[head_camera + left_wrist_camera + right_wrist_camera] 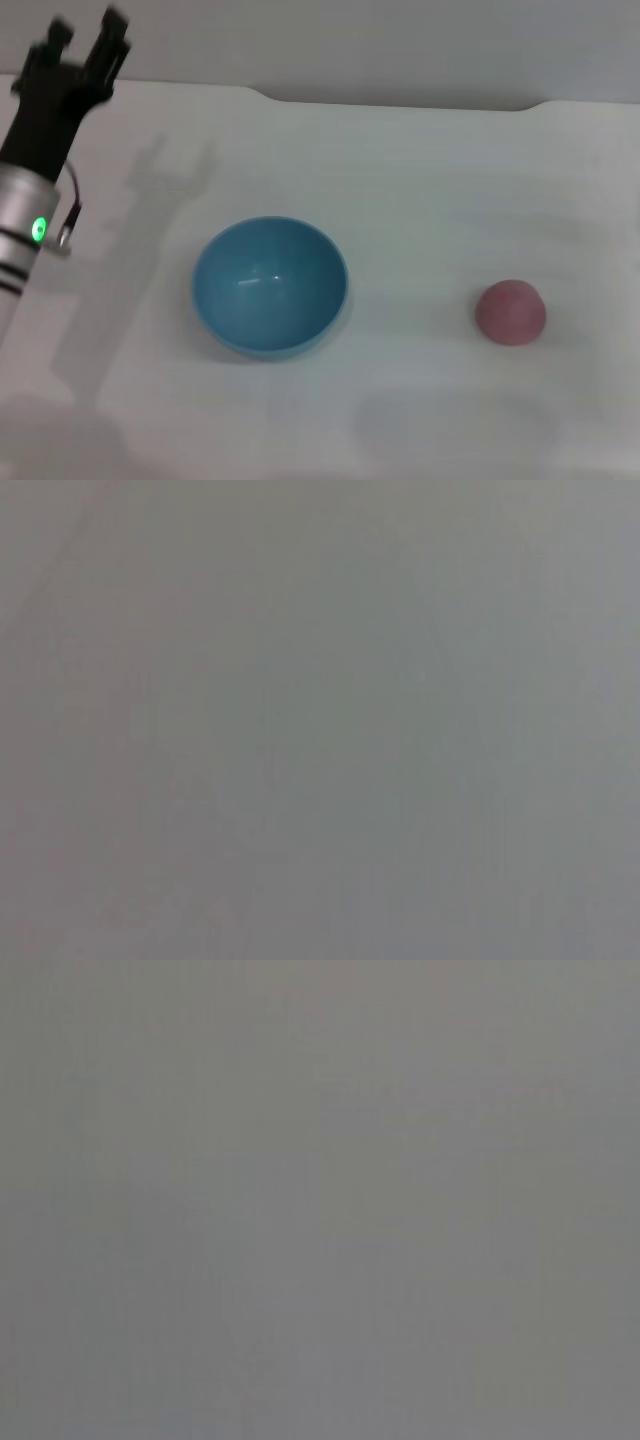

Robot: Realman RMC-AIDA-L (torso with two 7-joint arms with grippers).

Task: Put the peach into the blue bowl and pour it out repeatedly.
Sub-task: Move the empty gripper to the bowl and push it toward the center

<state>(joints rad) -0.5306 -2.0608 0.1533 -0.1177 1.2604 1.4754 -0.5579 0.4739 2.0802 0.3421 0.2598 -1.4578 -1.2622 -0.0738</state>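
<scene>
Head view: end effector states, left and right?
Left end effector: open, empty, raised at the far left of the table.
Right end effector: not in view.

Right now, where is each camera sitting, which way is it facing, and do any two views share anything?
Head view: up on the robot's head, looking down at the white table, blue bowl and peach; left gripper raised at far left.
Left wrist view: only blank grey, no fingers visible.
Right wrist view: the same blank grey.
Shared: both wrist views show nothing recognisable; neither overlaps the head view.

Only a flat, featureless grey field, edge to edge; nothing distinguishable, neither object nor pincer nor surface detail.
</scene>
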